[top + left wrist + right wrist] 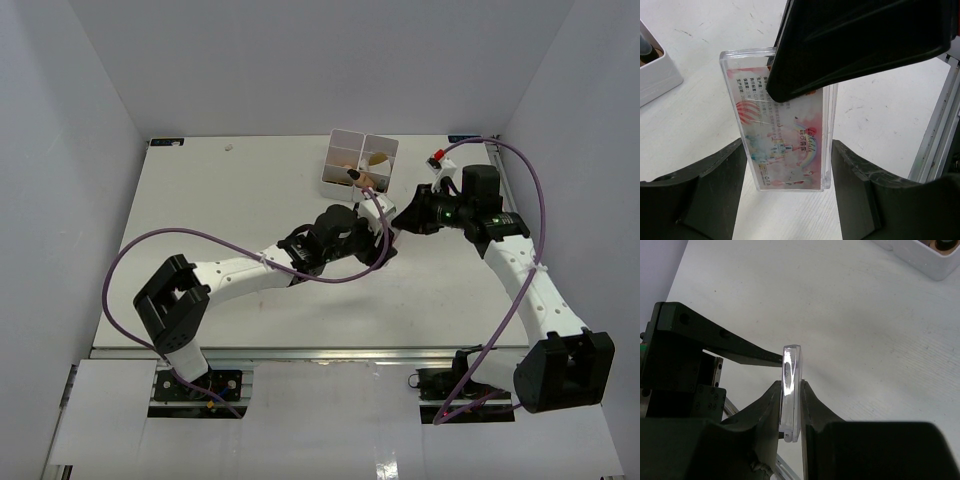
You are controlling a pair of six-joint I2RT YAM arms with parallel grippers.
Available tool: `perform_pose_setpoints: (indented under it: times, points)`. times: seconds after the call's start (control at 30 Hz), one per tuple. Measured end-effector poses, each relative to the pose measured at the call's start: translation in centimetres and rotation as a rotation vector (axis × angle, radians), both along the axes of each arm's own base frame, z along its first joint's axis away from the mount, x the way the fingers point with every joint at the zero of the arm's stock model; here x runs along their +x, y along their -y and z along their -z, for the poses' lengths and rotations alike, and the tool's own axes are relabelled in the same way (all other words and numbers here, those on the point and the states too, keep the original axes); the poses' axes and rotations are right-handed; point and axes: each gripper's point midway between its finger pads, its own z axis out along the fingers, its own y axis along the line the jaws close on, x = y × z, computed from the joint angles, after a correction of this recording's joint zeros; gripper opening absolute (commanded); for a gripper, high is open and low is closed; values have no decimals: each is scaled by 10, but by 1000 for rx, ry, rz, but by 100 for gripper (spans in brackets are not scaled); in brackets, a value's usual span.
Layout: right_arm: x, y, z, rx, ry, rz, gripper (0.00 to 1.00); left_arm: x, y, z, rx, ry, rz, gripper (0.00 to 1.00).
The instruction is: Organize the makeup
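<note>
A pink flat packet (785, 125), a clear case with pastel print, is held on edge well above the table. My right gripper (791, 390) is shut on it, pinching its two flat faces; it appears edge-on in the right wrist view (791, 365). My left gripper (787, 150) is open, with one finger on each side of the packet's short width, close to its edges. In the top view the two grippers, left (383, 243) and right (403, 218), meet just in front of the white box. A beige sponge (378, 158) and a dark-capped bottle (354, 176) lie in the box.
The white multi-compartment box (345, 150) stands at the back middle of the table; a corner shows in the left wrist view (655, 75) and in the right wrist view (920, 260). Purple cables loop over both arms. The table's metal rail (940, 130) is nearby.
</note>
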Motion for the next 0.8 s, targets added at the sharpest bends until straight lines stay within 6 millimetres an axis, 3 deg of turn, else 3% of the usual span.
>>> perform_pose_setpoints:
  times: [0.2, 0.37, 0.6, 0.8]
  points:
    - [9, -3, -18, -31, 88, -78, 8, 3, -4, -9, -9, 19, -13, 98]
    - [27, -4, -33, -78, 178, -127, 8, 6, -26, -32, -11, 31, -42, 98]
    - [66, -3, -52, -162, 289, -164, 8, 15, -97, -91, -78, 76, -135, 98]
    - [135, -9, -90, -239, 469, -199, 8, 16, -181, -77, -65, 53, -258, 98]
